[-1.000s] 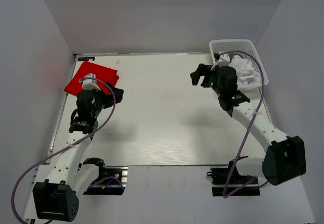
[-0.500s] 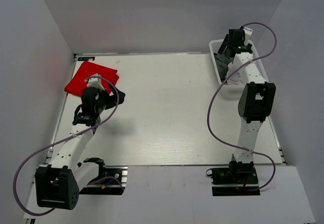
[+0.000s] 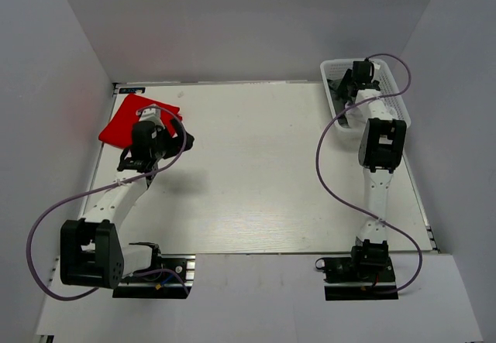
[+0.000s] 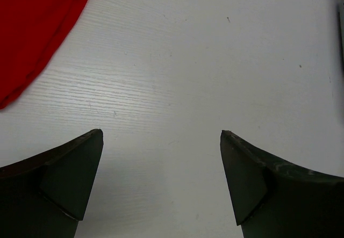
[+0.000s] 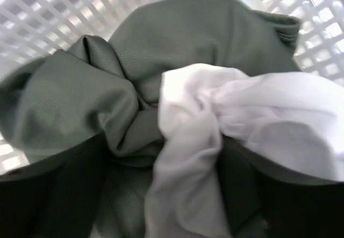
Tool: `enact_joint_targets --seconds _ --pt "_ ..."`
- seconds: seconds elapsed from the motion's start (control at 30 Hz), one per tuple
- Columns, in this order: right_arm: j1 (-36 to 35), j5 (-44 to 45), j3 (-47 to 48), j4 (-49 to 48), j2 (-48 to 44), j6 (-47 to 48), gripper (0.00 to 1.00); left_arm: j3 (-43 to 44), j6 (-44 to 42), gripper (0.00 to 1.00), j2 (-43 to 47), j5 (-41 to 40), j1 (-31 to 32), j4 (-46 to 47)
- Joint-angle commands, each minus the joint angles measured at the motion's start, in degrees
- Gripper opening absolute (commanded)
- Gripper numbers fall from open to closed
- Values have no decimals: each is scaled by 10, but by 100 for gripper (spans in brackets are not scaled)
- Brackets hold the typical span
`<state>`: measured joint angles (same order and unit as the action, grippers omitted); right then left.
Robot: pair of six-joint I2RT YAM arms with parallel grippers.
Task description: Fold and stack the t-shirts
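Basket: the white mesh basket (image 3: 394, 89) stands at the far right corner of the table (image 3: 256, 173), in the upper right of the top view.
Inside the basket: two crumpled shirts lie together. The dark grey t-shirt (image 5: 102, 87) fills the left and the upper middle of the right wrist view. The white t-shirt (image 5: 252, 120) lies bunched on it at the centre and right, and one fold of it runs down to the lower middle of the frame.
Right gripper: the right gripper (image 5: 164, 149) is down inside the basket with its jaws wide apart. One finger is at the lower left by the grey cloth, the other at the lower right by the white cloth. The white fold lies between them, but the fingers are not closed on it.
Red shirt: the red t-shirt (image 3: 128, 118) lies folded flat on the table in the upper left of the top view, near the table's left edge and well apart from the basket.
Left gripper: the left gripper (image 4: 161, 141) hangs over the table just beside the right side of the red shirt. Its jaws are wide apart and hold nothing. In the left wrist view only white table surface shows between the fingers, and the red cloth is in the upper left corner.
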<state>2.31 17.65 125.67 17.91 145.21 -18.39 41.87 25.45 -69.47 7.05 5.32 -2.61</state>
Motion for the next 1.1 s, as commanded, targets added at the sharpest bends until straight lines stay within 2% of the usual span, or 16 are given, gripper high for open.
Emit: enact_joint_targets --seconds 0.0,0.03,0.1,0.17,0.37,0.57,0.73,1.07 --pt "13 -60 25 -25 38 -25 78 28 -7 100 -13 -2 -3 -2" --pt "14 -61 20 -19 42 -30 53 34 -7 100 -13 -2 -3 -2" --pt "17 -68 8 -16 34 -32 39 34 -7 100 -20 -2 -3 -7" --pt "21 -70 -15 -20 27 -28 0 34 -7 100 -20 -2 -3 -7" --pt "24 -67 -79 -73 -109 9 0 39 -12 100 -15 3 -3 -7" --pt "24 -75 -118 -99 -257 63 0 25 -12 100 29 9 -3 -7" --pt "23 -93 -188 -119 -376 85 0 13 -12 100 70 15 -3 -7" --pt "24 -130 -176 -133 -472 96 0 1 -12 100 112 20 -3 -13"
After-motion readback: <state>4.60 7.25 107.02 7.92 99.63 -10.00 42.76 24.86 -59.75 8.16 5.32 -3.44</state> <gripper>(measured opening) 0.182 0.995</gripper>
